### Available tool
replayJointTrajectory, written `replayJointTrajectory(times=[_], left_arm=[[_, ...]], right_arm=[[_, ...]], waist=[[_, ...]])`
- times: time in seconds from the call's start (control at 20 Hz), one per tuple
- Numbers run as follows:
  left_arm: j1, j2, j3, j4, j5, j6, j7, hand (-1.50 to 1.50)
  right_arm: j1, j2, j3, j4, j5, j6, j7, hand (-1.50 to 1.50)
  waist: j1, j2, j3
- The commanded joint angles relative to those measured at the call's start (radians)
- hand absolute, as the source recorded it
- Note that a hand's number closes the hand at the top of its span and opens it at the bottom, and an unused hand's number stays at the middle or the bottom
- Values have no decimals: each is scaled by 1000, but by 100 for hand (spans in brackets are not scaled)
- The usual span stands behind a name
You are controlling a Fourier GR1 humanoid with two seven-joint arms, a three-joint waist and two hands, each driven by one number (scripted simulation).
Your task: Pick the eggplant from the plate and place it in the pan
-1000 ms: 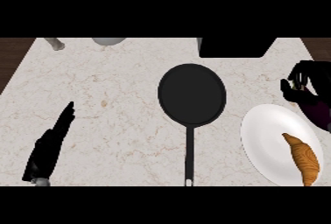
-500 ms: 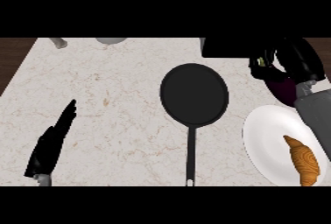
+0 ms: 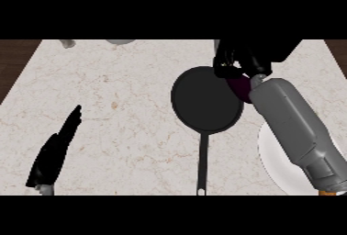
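Head view: dark purple eggplant point(image 3: 238, 86) in right hand point(image 3: 234, 62)

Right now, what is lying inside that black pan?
Nothing lies on the pan's visible dark bottom. The right hand holds the purple eggplant over its right rim, hiding that edge.

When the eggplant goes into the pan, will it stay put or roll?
The eggplant, held in the right hand, looks rounded and smooth, so it may roll a little. The pan looks flat and shallow, so its rim would probably check a slow roll only.
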Motion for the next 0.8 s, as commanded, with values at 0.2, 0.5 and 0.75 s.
replayJointTrajectory(times=[0.2, 0.5, 0.75], left_arm=[[48, 7, -6, -39, 6, -30, -24, 0], [-11, 3, -13, -44, 5, -35, 29, 0], [-44, -35, -27, -12, -11, -7, 24, 0]], right_arm=[[-141, 138, -11, 393, 75, -65, -92, 150], [-133, 248, -132, 488, -73, 35, -39, 150], [-145, 270, -215, 551, -178, 59, -75, -150]], waist=[[16, 6, 0], [43, 22, 3], [46, 21, 2]])
